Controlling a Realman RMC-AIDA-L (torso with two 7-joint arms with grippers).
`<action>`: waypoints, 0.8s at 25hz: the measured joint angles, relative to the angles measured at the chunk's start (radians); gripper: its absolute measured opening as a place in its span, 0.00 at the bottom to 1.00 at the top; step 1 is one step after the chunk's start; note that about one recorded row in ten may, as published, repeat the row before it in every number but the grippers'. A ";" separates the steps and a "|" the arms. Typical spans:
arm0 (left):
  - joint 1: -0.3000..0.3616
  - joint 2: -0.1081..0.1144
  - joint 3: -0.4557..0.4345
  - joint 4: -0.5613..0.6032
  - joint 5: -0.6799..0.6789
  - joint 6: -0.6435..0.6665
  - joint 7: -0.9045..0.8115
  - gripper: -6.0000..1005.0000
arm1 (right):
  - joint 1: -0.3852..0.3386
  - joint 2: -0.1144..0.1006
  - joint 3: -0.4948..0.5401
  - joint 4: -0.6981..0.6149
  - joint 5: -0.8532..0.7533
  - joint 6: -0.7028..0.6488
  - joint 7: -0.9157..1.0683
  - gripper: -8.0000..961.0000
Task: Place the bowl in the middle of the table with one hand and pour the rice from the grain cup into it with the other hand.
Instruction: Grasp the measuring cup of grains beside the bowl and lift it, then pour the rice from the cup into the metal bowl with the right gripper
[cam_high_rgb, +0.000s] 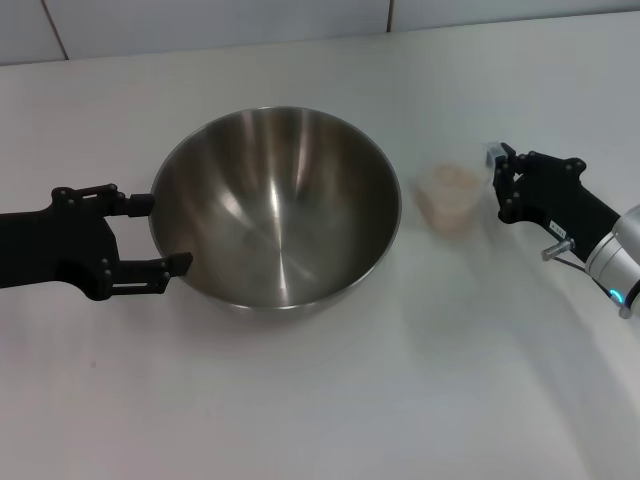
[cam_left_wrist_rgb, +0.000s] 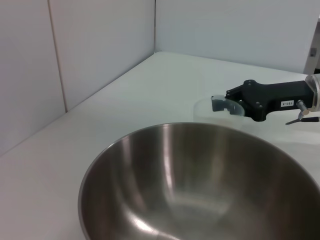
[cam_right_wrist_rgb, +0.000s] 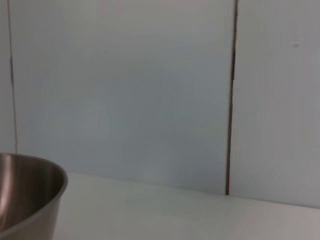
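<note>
Overhead, the bowl (cam_high_rgb: 275, 205) sits mid-table (cam_high_rgb: 400, 400), the left gripper (cam_high_rgb: 160, 235) at its 9 o'clock with fingers spread wide on either side of the rim, holding nothing, while the cup (cam_high_rgb: 450, 197) of rice (cam_high_rgb: 452, 180) stands at the bowl's 3 o'clock, the right gripper (cam_high_rgb: 497, 180) closing on its far rim. From the left wrist, the bowl (cam_left_wrist_rgb: 200, 185) fills the foreground, with the cup (cam_left_wrist_rgb: 217, 112) and right gripper (cam_left_wrist_rgb: 222, 105) beyond its rim. From the right wrist, only the bowl's edge (cam_right_wrist_rgb: 30, 200), the table (cam_right_wrist_rgb: 175, 215) and a wall (cam_right_wrist_rgb: 125, 90) show.
</note>
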 joint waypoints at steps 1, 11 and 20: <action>0.000 0.000 0.000 0.000 0.000 0.000 0.000 0.83 | -0.001 0.000 0.005 0.000 0.000 -0.004 0.000 0.16; 0.000 0.000 0.000 -0.004 0.007 0.000 0.000 0.83 | -0.023 -0.001 0.048 -0.002 0.000 -0.090 -0.006 0.01; 0.002 0.000 0.000 -0.002 0.008 0.000 0.000 0.83 | -0.027 -0.001 0.154 0.101 -0.001 -0.423 -0.342 0.01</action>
